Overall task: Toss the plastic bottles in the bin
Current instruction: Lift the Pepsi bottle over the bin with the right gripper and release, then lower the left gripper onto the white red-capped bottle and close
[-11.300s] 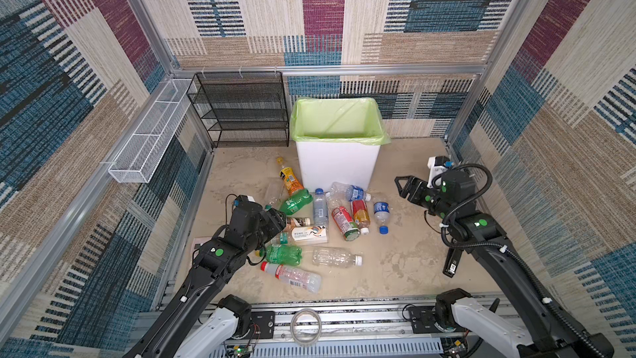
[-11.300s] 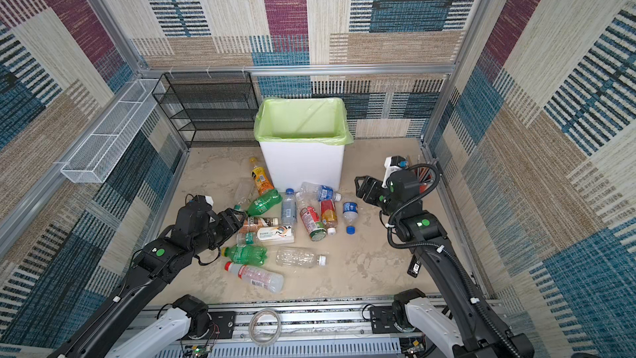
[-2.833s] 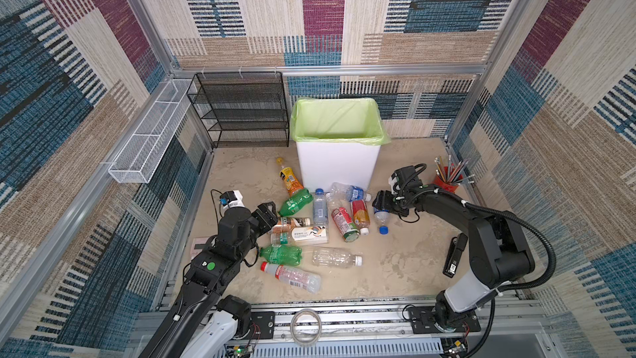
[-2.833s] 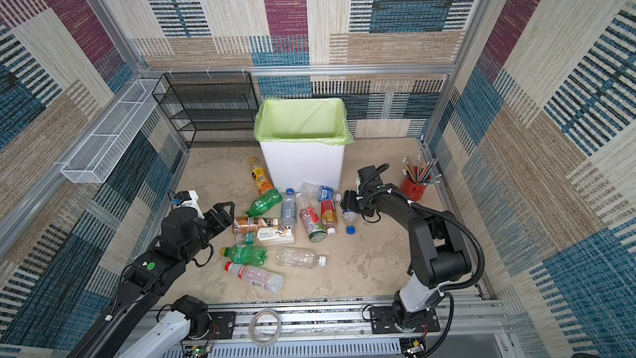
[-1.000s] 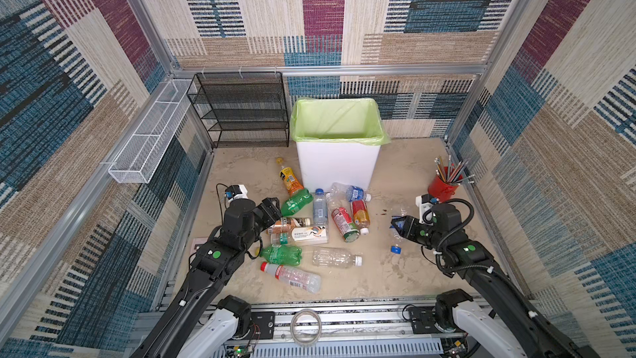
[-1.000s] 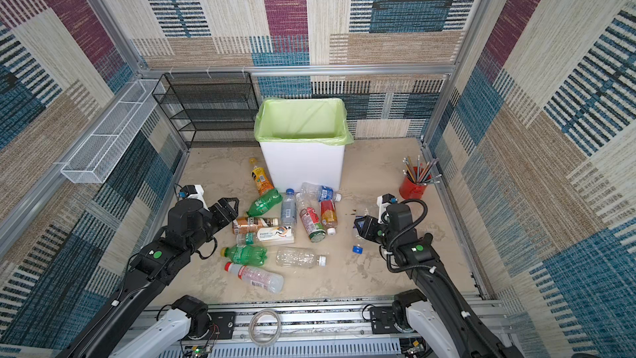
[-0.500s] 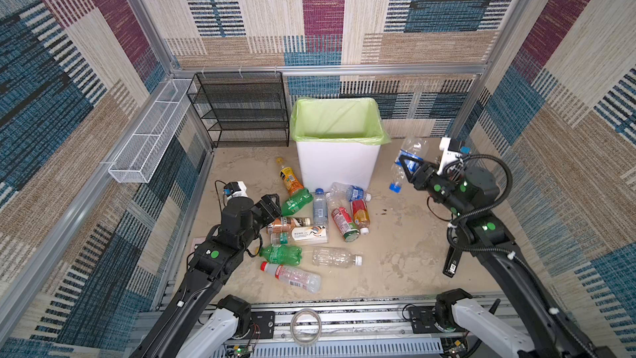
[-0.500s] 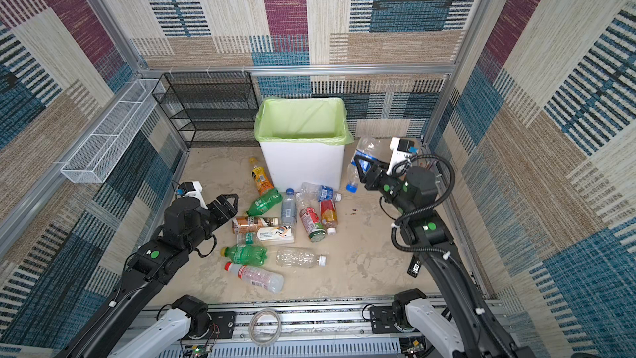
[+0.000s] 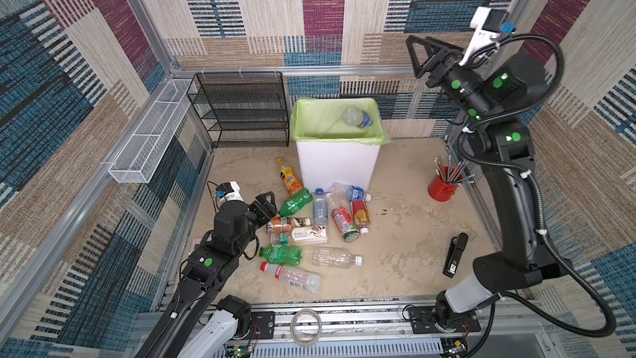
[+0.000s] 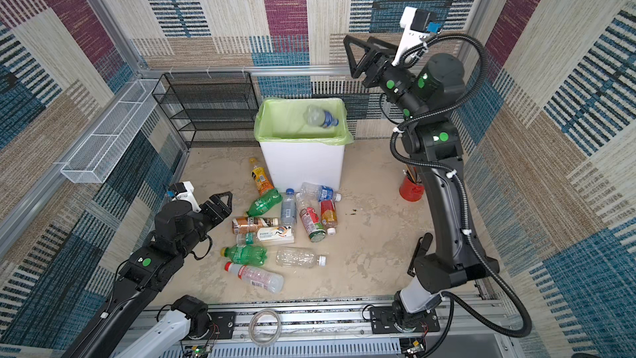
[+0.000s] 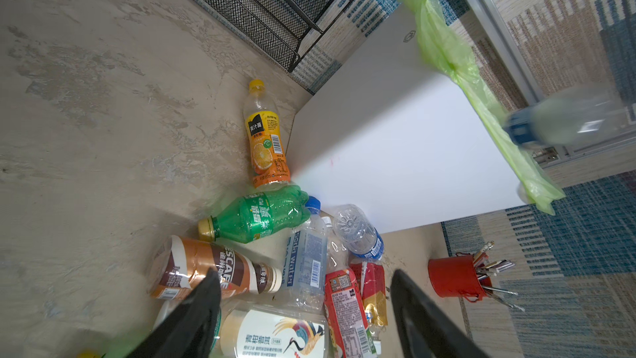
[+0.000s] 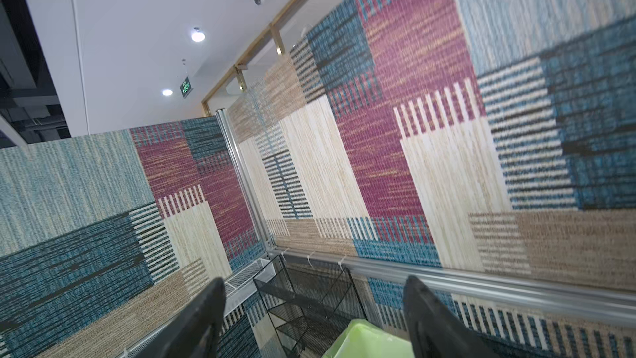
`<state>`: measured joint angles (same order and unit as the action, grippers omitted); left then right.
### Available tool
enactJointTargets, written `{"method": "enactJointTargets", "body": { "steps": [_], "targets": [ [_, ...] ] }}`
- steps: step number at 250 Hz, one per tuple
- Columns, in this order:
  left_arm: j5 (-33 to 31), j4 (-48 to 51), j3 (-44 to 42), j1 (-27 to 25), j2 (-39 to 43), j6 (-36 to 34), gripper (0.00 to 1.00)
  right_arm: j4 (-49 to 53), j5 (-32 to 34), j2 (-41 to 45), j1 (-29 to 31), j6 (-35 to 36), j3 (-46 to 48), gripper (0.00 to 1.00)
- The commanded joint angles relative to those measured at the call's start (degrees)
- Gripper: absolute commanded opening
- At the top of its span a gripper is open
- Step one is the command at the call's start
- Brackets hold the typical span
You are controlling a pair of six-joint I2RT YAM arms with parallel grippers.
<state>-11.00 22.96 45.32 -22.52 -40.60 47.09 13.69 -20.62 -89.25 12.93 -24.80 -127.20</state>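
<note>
Now we count one clear, blue-labelled plastic bottle [image 9: 358, 119], blurred, at the mouth of the white rectangular bin [image 9: 339, 167] with a green liner, and eleven plastic bottles [image 9: 309, 234] lying at its foot. Our left gripper [image 9: 268, 201], beside those, and right gripper [image 9: 421, 56], high beside the bin, both gape empty. Mottled beige floor [image 9: 395, 235], patchwork carpet walls [image 9: 323, 1].

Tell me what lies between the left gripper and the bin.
In both top views, a green bottle and an orange juice bottle lie between the left gripper and the bin.

The bottles [image 9: 333, 257] are glossy plastic, the bin [image 9: 337, 167] smooth matt plastic, the rack [image 9: 241, 108] metal mesh.
</note>
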Motion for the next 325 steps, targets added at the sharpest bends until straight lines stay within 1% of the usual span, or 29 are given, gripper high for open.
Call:
{"method": "enactJointTargets", "body": {
  "steps": [1, 19, 35, 62, 89, 105, 123, 149, 168, 206, 223, 252, 266, 290, 325],
  "targets": [
    [-1.7, -1.1, 0.2, 0.2, -0.6, -2.5, 0.79, 2.6, 4.0, 4.8, -0.7, 3.0, 5.7, 0.81],
    [-1.4, -1.1, 0.3, 0.1, -1.2, -2.6, 0.79, 2.8, 4.9, 9.5, -1.8, 2.8, 13.6, 0.80],
    [-1.0, -1.3, 0.0, 0.1, -1.7, -2.0, 0.79, 4.3, 5.7, 13.6, -2.3, 2.4, 23.1, 0.79],
    [0.0, -1.3, -0.6, 0.1, -2.3, -1.0, 0.79, 4.6, 3.7, 20.6, -2.6, -0.3, 42.8, 0.75],
    [0.5, -0.2, -1.2, 0.1, -2.4, 0.1, 0.79, 4.0, 1.4, 27.2, -2.6, -5.3, 63.2, 0.70],
    [0.8, 0.6, -1.5, 0.1, -2.1, 0.7, 0.79, 4.0, 0.7, 30.6, -2.6, -7.9, 73.6, 0.66],
    [0.9, 2.2, -1.6, 0.1, -1.8, 1.5, 0.79, 3.7, -0.5, 33.5, -2.6, -9.9, 82.9, 0.65],
    [1.4, 5.0, -1.4, 0.1, -1.9, 2.9, 0.79, 4.5, -3.0, 34.6, -2.6, -11.3, 91.6, 0.64],
    [2.1, 8.1, -1.1, 0.1, -2.5, 4.5, 0.78, 4.5, -3.9, 34.5, -2.6, -11.2, 95.3, 0.64],
    [3.8, 17.9, 1.6, 0.1, -6.0, 7.9, 0.75, 5.0, -4.5, 31.8, -2.6, -8.5, 97.0, 0.65],
    [4.9, 23.7, 3.2, 0.1, -8.5, 11.1, 0.74, 4.5, -5.5, 30.6, -2.6, -8.1, 97.4, 0.65],
    [8.6, 31.0, 4.8, 0.1, -12.6, 15.7, 0.73, 4.5, -5.7, 29.7, -2.6, -7.0, 97.4, 0.66],
    [10.4, 32.5, 4.4, 0.1, -13.5, 17.0, 0.73, 4.5, -5.9, 29.9, -2.6, -6.7, 97.6, 0.66],
    [12.5, 34.0, 3.2, 0.0, -13.0, 19.0, 0.73, 4.6, -6.5, 30.2, -2.6, -6.5, 98.0, 0.66],
    [14.0, 38.3, 2.4, -0.2, -9.8, 22.5, 0.72, 4.4, -7.3, 31.1, -2.6, -6.1, 98.3, 0.66]
  ]
}}
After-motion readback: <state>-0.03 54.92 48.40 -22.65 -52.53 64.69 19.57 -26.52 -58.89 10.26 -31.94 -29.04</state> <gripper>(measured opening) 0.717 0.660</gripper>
